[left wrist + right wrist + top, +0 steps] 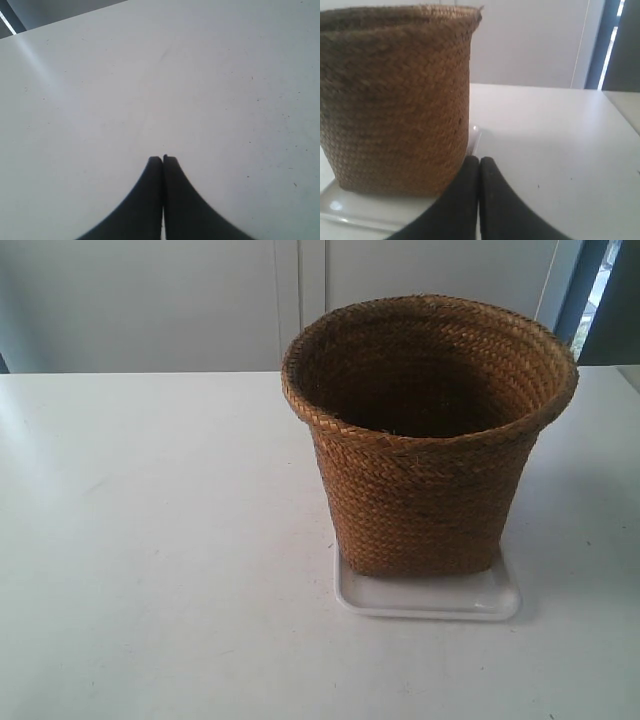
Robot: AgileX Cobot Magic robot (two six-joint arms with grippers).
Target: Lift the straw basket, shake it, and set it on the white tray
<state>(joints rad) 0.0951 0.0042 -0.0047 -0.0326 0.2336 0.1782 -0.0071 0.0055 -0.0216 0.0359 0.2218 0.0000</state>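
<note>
Here, the left gripper (pixel 163 159) has its two dark fingers (pixel 142 205) pressed together, the tips meeting with only a hairline seam between them and nothing pinched. It hangs over an open stretch of the white table (pixel 150 75) (tiny dark specks dot the surface).

The right gripper (pixel 479 161) is likewise closed flat, finger against finger, gripping nothing. Its tips are well short of the straw basket (pixel 395 100), and only line up near one lower corner of the woven wall in the right wrist view. They do not touch the weave.

The basket stands upright on the white tray (pixel 430 598). Its squarish base sits inside the tray's low rim and covers most of it. In the exterior view only a glossy strip of tray shows along the near edge and round one corner. The basket's wide round rim flares out well past its base, and its inside lies in shadow.

The tray rests flat on the table, toward the exterior view's right and well apart from the table's near edge. Behind the table rises a pale wall (pixel 150 300). A dark upright frame (pixel 578 290) with a slit of daylight beside it stands at the exterior view's upper right.
</note>
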